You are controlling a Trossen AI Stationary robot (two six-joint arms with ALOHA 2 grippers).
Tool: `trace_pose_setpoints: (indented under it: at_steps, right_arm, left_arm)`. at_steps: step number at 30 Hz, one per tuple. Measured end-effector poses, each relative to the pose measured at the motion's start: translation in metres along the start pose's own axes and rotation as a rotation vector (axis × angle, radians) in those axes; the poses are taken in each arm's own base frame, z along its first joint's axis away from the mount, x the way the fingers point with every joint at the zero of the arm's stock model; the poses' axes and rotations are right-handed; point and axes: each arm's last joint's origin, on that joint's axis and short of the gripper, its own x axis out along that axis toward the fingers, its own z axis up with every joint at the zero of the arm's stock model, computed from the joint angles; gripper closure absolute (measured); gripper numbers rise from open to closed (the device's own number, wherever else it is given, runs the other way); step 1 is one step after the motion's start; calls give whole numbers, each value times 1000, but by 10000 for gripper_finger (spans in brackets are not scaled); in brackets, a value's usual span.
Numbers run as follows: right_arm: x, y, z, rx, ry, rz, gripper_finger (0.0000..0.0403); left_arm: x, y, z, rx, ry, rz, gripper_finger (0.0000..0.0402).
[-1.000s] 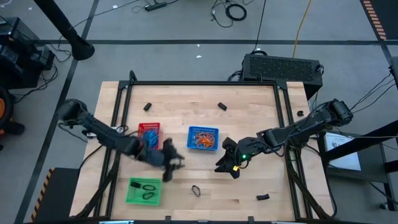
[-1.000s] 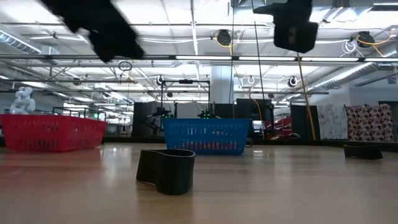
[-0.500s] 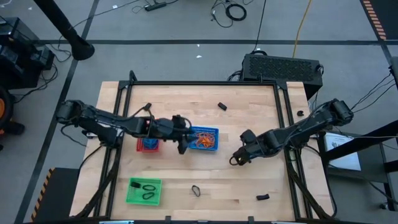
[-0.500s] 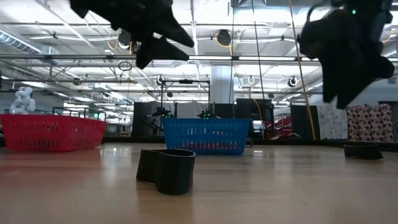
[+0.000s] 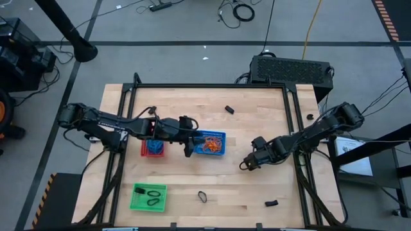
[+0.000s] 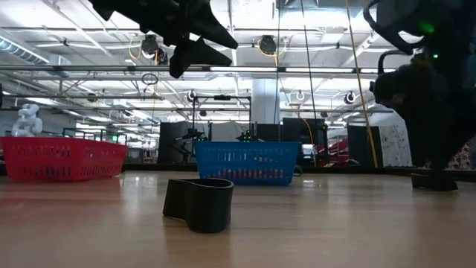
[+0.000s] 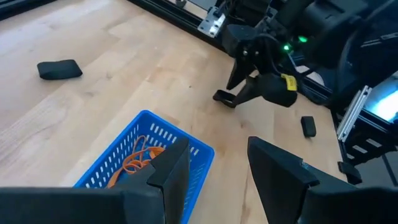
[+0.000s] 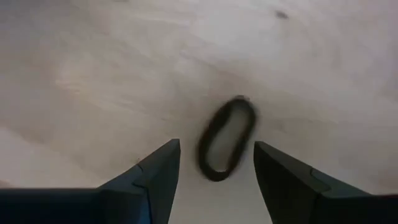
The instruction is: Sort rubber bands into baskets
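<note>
A blue basket [image 5: 210,144] with orange rubber bands [image 7: 134,163] sits mid-table. Left of it stands a red basket [image 5: 153,147] with blue bands, and near the front left a green basket [image 5: 148,196] with black bands. My left gripper [image 5: 188,149] hangs open over the blue basket's left rim [image 7: 180,140], with nothing between its fingers. My right gripper [image 5: 246,165] points down, open, over a black rubber band [image 8: 226,140] that lies flat on the wood. The fingers [image 8: 155,180] stand on either side of it, above it.
Loose black bands lie on the table at the far middle [image 5: 228,109], the near middle [image 5: 202,196] and the near right [image 5: 271,203]. A black rail frame [image 5: 292,128] borders the table top. Bare wood lies between the baskets and the right rail.
My left gripper has swung from near the green basket toward the table's far right and risen, then stopped over the blue basket's left rim. My right gripper has tipped from slanting to pointing down and sunk toward the black band on the wood.
</note>
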Motion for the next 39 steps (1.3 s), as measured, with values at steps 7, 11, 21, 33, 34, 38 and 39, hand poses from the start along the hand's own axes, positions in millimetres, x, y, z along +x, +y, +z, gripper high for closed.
trace_pose_setpoints:
  at_steps: [7, 11, 21, 33, 34, 38, 39]
  right_arm:
    - [14, -13, -4, 29, 38, -26, 244]
    - [16, -11, -5, -4, 46, 21, 295]
    - [2, 13, 1, -119, -21, 179, 400]
    - [-46, 55, 12, -238, -130, 366, 402]
    - [-51, 58, 13, -247, -143, 383, 402]
    - [-71, 72, 18, -281, -196, 458, 402]
    - [-75, 74, 19, -292, -208, 476, 403]
  left_arm:
    - [0, 0, 0, -28, -1, -1, 234]
    - [0, -4, -1, -23, 0, -14, 234]
    - [19, -7, -4, -98, -43, -86, 234]
    - [81, -17, -41, -273, -60, -365, 234]
    - [84, -16, -45, -314, -43, -360, 234]
    - [97, -10, -60, -485, 11, -311, 234]
    - [99, -10, -62, -503, 18, -311, 234]
